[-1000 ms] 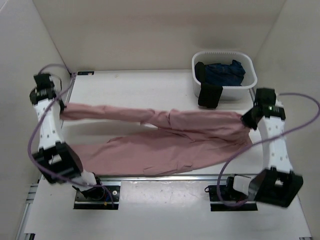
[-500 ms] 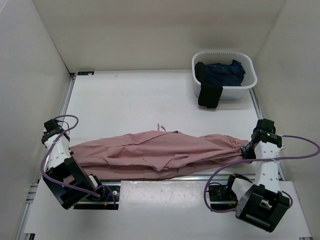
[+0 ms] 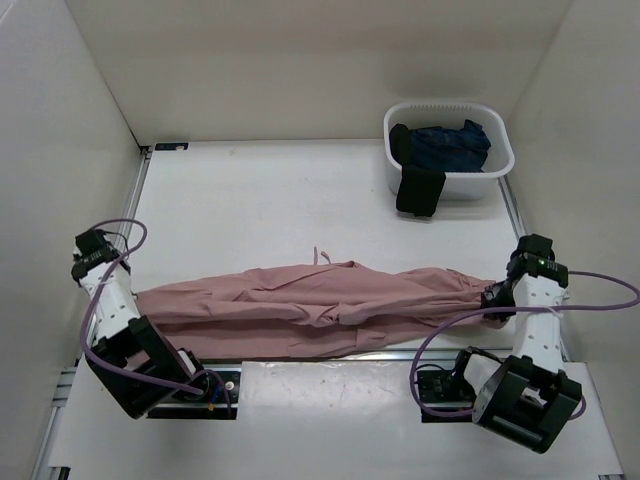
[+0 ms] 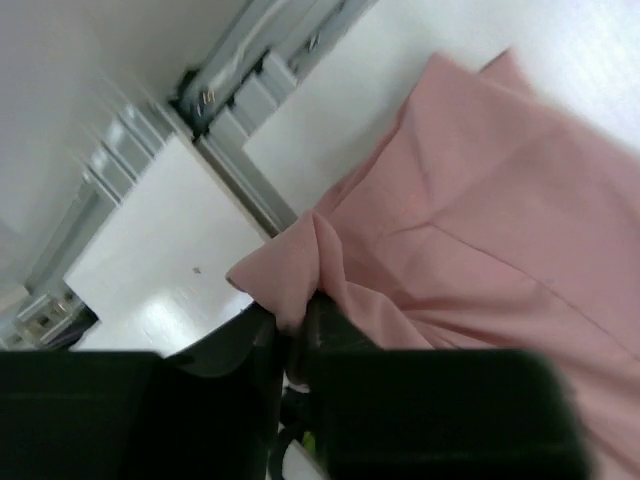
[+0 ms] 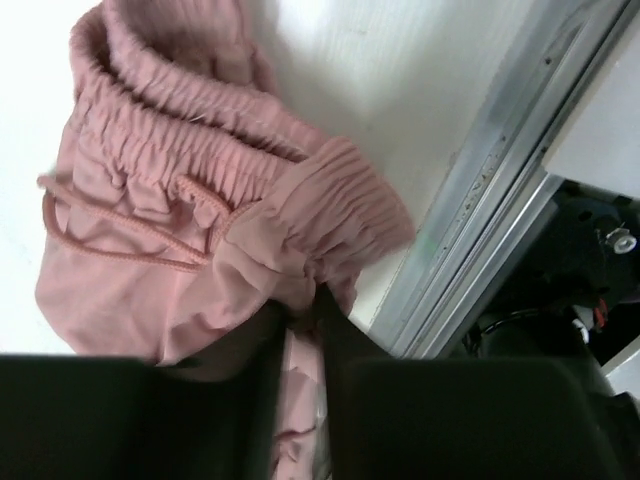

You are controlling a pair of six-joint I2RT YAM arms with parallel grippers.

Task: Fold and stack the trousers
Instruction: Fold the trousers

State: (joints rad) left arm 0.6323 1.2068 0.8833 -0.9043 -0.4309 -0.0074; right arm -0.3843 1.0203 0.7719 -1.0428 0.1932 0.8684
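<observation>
Top view: the trousers (image 3: 320, 305) lie as one long, rumpled band across the near part of the counter (image 3: 280, 200), leg ends to the left and gathered waist to the right. The left arm (image 3: 105, 300) meets the band's left tip and the right arm (image 3: 535, 300) its right tip. The wrists cover both sets of jaws from above, so their grip cannot be read here. A thin drawstring (image 3: 322, 255) pokes out from the far edge near the middle. Well apart, in the far right corner, a white basket (image 3: 500, 165) holds a dark blue garment (image 3: 450, 145), with a black garment (image 3: 420, 190) hanging over its near rim.

Left wrist view: the left jaws stand nearly closed, pinching a folded corner of the pink cloth between the dark fingers (image 4: 335, 320). The rest of the leg spreads up and to the right over the white surface. The lower part of the picture is a black blur (the gripper body, out of focus), and the metal rail (image 4: 250, 90) at upper left is smeared.

Right wrist view: the right jaws are narrow, with a bunched fold of the waistband (image 5: 180, 130) caught between them. Just beside it the elastic gathers and a looped cord (image 5: 110, 240) lie on the counter. A metal rail (image 5: 500, 170) runs along the counter's edge, and the dark hardware beyond it is hard to make out.
</observation>
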